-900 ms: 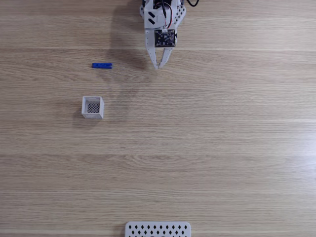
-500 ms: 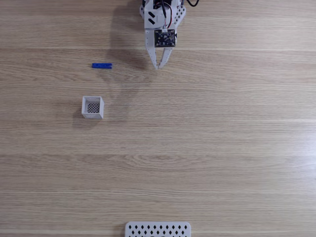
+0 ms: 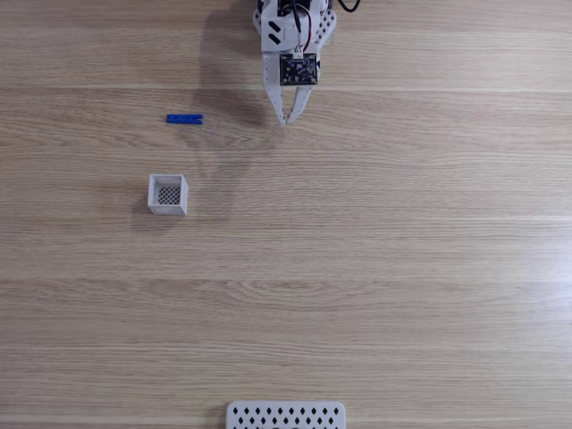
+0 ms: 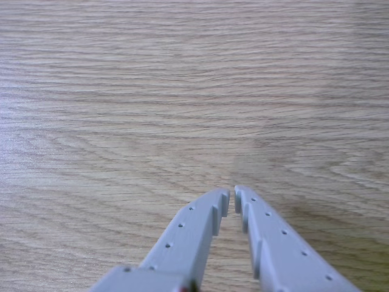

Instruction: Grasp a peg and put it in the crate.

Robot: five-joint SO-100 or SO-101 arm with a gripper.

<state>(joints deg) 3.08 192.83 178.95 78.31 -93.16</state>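
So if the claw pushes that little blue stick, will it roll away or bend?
Probably neither. The blue stick looks like a flat-sided bar lying flat on the table, so it would more likely slide or spin than roll. It looks straight and hard, so likely stiff. Being so small and thin, it is probably very light and could skid from a slight nudge.

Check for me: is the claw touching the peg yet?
Apart. In the fixed view, the claw hangs to the right of the peg, with a wide strip of bare table between them.
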